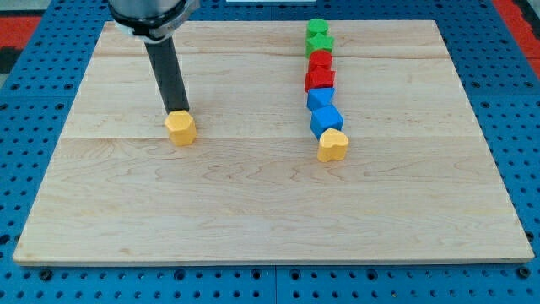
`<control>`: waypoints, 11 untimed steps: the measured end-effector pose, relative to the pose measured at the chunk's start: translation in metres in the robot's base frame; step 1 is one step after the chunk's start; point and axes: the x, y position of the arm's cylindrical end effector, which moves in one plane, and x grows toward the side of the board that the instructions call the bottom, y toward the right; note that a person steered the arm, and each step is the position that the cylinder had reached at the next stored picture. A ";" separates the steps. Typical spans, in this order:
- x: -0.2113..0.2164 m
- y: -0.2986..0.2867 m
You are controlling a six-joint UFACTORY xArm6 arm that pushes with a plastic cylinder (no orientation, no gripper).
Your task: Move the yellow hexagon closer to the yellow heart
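A light wooden board [253, 211] lies on a blue perforated table [34, 101] and fills most of the frame. The dark rod descends from the upper left of the frame. My tip [179, 112] sits at the top edge of the yellow hexagon [180, 128], touching it or just beside it on the side toward the view's top. The arm carries no gripper, so there are no jaws to report as apart or together.

The yellow hexagon lies left of centre on the board. The yellow heart [332, 145] lies right of centre, slightly lower in the frame, well apart from the hexagon with bare board between them.

The yellow heart forms the bottom end of a near-vertical column of blocks. Above it, in order toward the view's top, are two blue blocks [326, 121] [320, 98], two red blocks [320, 79] [321, 61], and two green blocks [319, 42] [316, 27]. Neighbouring blocks in the column touch or nearly touch. Their exact shapes cannot be determined.
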 end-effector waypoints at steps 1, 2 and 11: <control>0.020 0.001; 0.020 -0.016; 0.137 0.057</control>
